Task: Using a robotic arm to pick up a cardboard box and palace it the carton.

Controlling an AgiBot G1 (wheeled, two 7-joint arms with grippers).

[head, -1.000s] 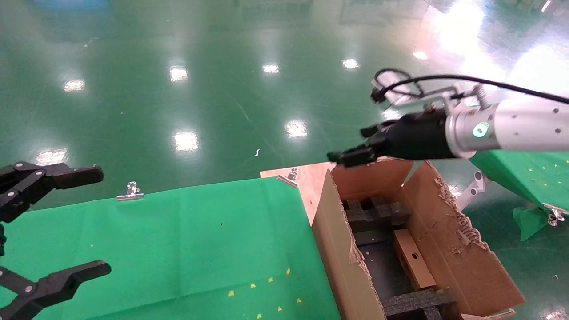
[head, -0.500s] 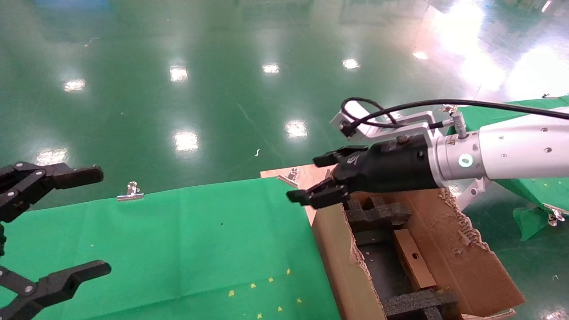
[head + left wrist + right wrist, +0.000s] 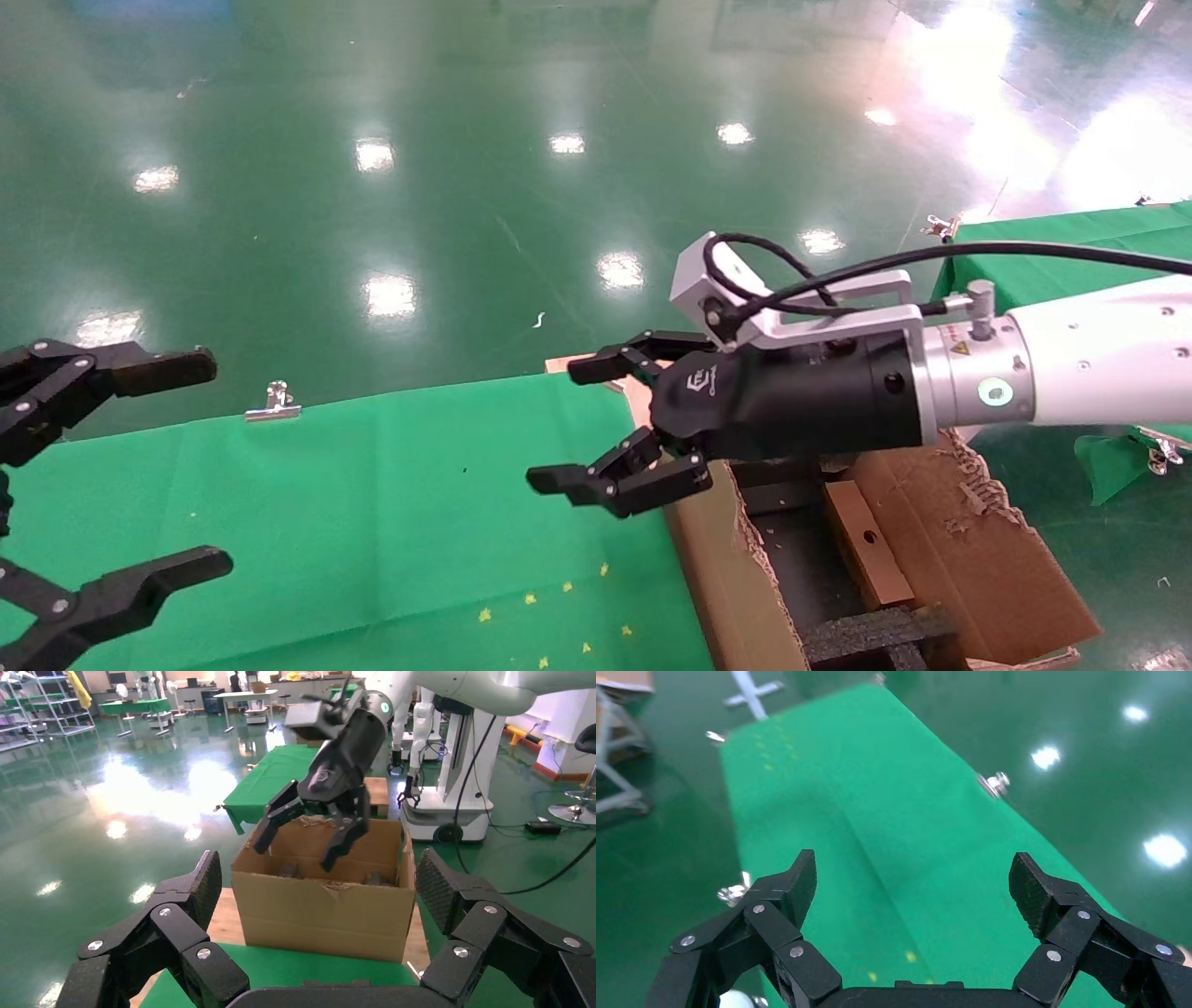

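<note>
The small brown cardboard box point(image 3: 866, 545), with a round hole, lies inside the large torn-flap carton point(image 3: 978, 559) between black foam inserts point(image 3: 871, 634). My right gripper point(image 3: 573, 424), black on the white arm point(image 3: 1099, 359), is open and empty. It hovers over the right edge of the green-covered table point(image 3: 372, 522), just left of the carton. In the right wrist view the right gripper point(image 3: 912, 888) has only green cloth point(image 3: 891, 811) between its fingers. My left gripper point(image 3: 205, 461) is open and empty at the far left. The left wrist view shows the carton point(image 3: 323, 906) with the right gripper point(image 3: 309, 836) above it.
Metal clips point(image 3: 273, 401) hold the cloth at the table's far edge. A second green-covered table point(image 3: 1062, 266) stands behind the right arm. Glossy green floor point(image 3: 447, 205) lies beyond. A bare wooden tabletop corner point(image 3: 643, 373) shows beside the carton.
My right gripper has swung left and nearer, from above the carton's far wall to over the green table's edge, and its jaws have stayed wide open. The left arm has not moved.
</note>
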